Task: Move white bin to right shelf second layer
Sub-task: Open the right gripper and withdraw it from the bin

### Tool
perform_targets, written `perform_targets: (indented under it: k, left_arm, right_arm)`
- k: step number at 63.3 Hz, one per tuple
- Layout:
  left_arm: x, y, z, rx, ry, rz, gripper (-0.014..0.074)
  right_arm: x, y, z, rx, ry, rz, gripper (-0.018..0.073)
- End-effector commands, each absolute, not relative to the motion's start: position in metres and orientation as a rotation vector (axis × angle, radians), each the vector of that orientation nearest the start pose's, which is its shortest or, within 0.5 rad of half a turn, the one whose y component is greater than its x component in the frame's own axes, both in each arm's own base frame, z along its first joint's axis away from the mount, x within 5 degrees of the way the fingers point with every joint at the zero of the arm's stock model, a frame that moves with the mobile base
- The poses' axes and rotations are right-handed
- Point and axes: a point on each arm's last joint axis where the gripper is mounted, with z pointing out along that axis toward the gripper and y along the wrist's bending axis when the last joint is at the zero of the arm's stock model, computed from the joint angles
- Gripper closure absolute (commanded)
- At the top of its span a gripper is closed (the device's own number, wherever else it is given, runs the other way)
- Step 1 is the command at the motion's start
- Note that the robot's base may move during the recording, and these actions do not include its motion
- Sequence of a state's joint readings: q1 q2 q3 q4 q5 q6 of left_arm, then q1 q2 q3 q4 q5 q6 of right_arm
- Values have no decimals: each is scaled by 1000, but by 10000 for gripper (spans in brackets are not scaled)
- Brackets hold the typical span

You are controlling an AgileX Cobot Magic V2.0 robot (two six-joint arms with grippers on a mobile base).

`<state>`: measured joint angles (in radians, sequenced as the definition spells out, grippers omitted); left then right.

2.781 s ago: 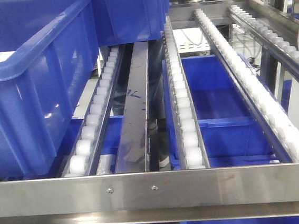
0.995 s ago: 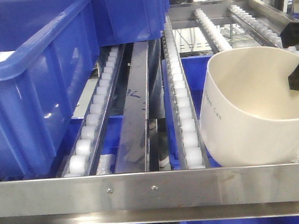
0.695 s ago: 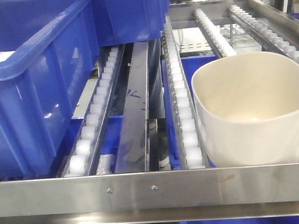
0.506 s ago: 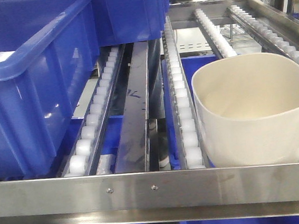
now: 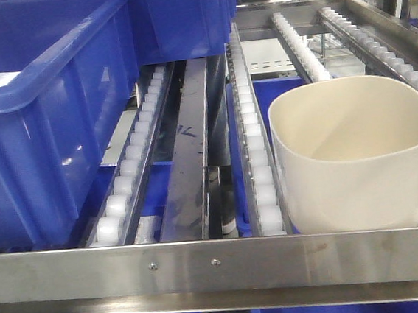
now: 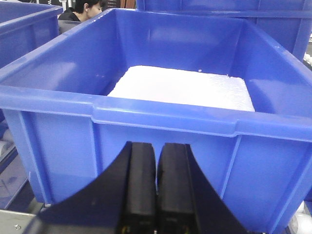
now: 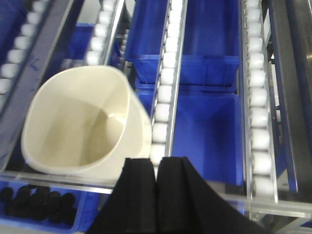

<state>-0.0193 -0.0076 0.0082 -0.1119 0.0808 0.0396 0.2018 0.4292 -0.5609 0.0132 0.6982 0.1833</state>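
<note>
- The white bin [image 5: 357,158] stands upright on the roller level [image 5: 257,152], just behind the steel front rail [image 5: 219,263], its base resting across roller tracks to the right of the centre track.
- The bin is empty; only a glossy cream floor shows inside it [image 7: 87,122].
- Left of the bin, on the same level, a large blue crate [image 5: 35,121] sits on the rollers; from the front view its contents cannot be told.
- Under the rollers, behind and below the bin, another blue crate [image 5: 305,154] shows an empty blue floor.
- In the right wrist view a lower compartment in front of the bin holds small dark round parts [image 7: 36,202], too blurred to name.
- In the left wrist view a blue crate [image 6: 161,112] holds a flat white foam-like block [image 6: 183,87] covering its floor.
- The right gripper [image 7: 156,183] has its fingers pressed together with only a thin slit between; it holds nothing and hangs above the bin's near right edge, apart from it.
- The left gripper [image 6: 156,175] is likewise closed finger to finger, empty, in front of the crate wall.
</note>
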Motion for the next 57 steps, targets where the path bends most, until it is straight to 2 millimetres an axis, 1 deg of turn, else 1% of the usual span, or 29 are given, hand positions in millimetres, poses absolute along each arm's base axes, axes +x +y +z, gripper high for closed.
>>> perform_targets:
  k: [1, 5, 10, 17, 23, 28, 31, 36, 41, 45, 49, 57]
  left_arm:
    - [56, -1, 202, -46, 1492, -80, 512]
    - [56, -1, 203, -47, 1486, -79, 512]
    - [56, -1, 202, -46, 1492, -80, 512]
    - [56, -1, 202, -46, 1492, -80, 512]
    - [56, -1, 202, -46, 1492, -80, 512]
    - [56, -1, 202, -46, 1492, -80, 512]
    - [56, -1, 202, -46, 1492, -80, 512]
    - [56, -1, 202, -46, 1492, -80, 512]
    - [56, -1, 202, -46, 1492, -80, 512]
    - [56, -1, 202, -46, 1492, -80, 512]
    - [56, -1, 202, -46, 1492, -80, 512]
    - [56, -1, 202, -46, 1492, -80, 512]
  right_arm:
    - [65, 15, 322, -17, 1980, 269, 507]
    - [56, 13, 320, -15, 1987, 278, 507]
    - [51, 12, 319, -16, 1995, 275, 507]
    - [51, 10, 319, -22, 1988, 243, 507]
    - [53, 7, 322, -39, 1946, 182, 507]
    - [56, 7, 324, -46, 1871, 176, 507]
    - [57, 7, 328, -59, 1790, 163, 507]
    - [58, 7, 327, -102, 1655, 118, 507]
    - [57, 7, 316, -139, 1567, 61, 507]
    - [56, 7, 306, -129, 1531, 64, 507]
    - [55, 8, 293, -112, 1529, 80, 507]
    - [53, 8, 266, -141, 1560, 58, 507]
